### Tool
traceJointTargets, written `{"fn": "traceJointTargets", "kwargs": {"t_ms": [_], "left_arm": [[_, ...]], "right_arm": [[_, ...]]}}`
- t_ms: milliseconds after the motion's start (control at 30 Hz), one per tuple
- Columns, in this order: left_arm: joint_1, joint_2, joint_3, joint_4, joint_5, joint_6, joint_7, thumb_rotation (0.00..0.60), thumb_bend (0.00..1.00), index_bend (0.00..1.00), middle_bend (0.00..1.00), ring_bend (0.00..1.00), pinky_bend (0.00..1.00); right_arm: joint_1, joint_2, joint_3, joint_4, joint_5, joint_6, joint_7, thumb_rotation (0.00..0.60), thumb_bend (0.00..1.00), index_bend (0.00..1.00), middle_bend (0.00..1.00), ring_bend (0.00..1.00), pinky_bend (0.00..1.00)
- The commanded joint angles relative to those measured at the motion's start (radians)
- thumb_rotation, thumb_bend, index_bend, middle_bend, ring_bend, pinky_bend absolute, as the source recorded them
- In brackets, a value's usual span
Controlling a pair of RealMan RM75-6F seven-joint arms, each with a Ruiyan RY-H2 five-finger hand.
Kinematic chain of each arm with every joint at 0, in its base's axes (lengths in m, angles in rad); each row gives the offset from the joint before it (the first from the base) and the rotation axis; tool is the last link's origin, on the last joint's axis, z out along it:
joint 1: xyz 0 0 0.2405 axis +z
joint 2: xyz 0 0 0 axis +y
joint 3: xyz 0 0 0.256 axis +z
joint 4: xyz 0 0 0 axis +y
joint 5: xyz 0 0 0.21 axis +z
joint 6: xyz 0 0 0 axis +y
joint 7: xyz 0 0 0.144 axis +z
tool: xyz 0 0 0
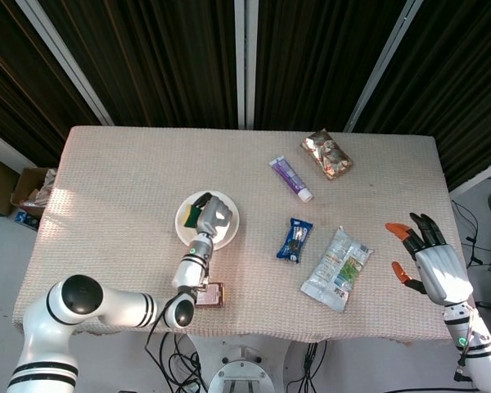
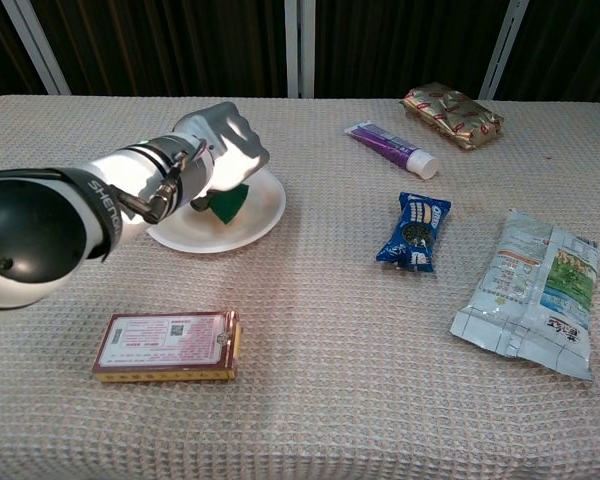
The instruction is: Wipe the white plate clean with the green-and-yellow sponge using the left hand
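Observation:
The white plate [image 1: 227, 233] [image 2: 250, 225] lies on the left half of the table. My left hand [image 1: 215, 214] [image 2: 230, 145] sits over it, gripping the green-and-yellow sponge [image 1: 197, 208] [image 2: 228, 202] and pressing it against the plate's surface. In the chest view only the sponge's green face shows below the hand; in the head view its yellow and green edge peeks out left of the hand. My right hand [image 1: 430, 258] hovers off the table's right edge with its fingers spread, holding nothing.
A flat red-and-tan box [image 2: 167, 346] lies near the front edge below the plate. To the right are a blue cookie pack [image 2: 414, 231], a white-green snack bag [image 2: 531, 292], a purple tube [image 2: 392, 148] and a gold-brown packet [image 2: 452, 114].

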Motion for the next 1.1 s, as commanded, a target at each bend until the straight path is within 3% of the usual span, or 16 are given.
{"fn": "traceJointTargets", "kwargs": {"t_ms": [33,267,500,633,900,1100], "left_arm": [[-0.007,-0.037,0.007,0.069,-0.021,-0.017,0.037,0.600,0.28,0.53,0.58,0.52,0.58],[0.017,-0.033,0.006,0.147,-0.056,-0.005,0.073,0.600,0.29,0.53,0.58,0.52,0.58],[0.038,0.036,-0.023,-0.005,-0.037,0.022,0.043,0.600,0.28,0.53,0.58,0.52,0.58],[0.030,0.027,-0.019,-0.047,-0.001,0.024,0.038,0.600,0.29,0.53,0.58,0.52,0.58],[0.005,-0.064,-0.016,0.088,-0.051,0.001,0.103,0.600,0.29,0.53,0.58,0.52,0.58],[0.017,-0.058,-0.022,0.146,-0.097,0.023,0.155,0.600,0.29,0.53,0.58,0.52,0.58]], "right_arm": [[-0.001,0.001,0.001,-0.001,0.001,0.001,-0.001,0.600,0.28,0.19,0.22,0.00,0.02],[-0.003,0.001,0.001,0.000,-0.003,0.005,0.001,0.600,0.28,0.19,0.22,0.00,0.02],[-0.001,-0.003,0.001,-0.004,-0.010,0.003,-0.003,0.600,0.28,0.19,0.22,0.00,0.02],[-0.002,-0.001,0.000,-0.008,-0.009,-0.001,-0.009,0.600,0.28,0.19,0.22,0.00,0.02],[-0.013,0.007,0.000,-0.016,-0.002,0.011,-0.012,0.600,0.28,0.19,0.22,0.00,0.02],[-0.015,0.007,0.001,-0.015,-0.009,0.018,-0.010,0.600,0.28,0.19,0.22,0.00,0.02]]}}
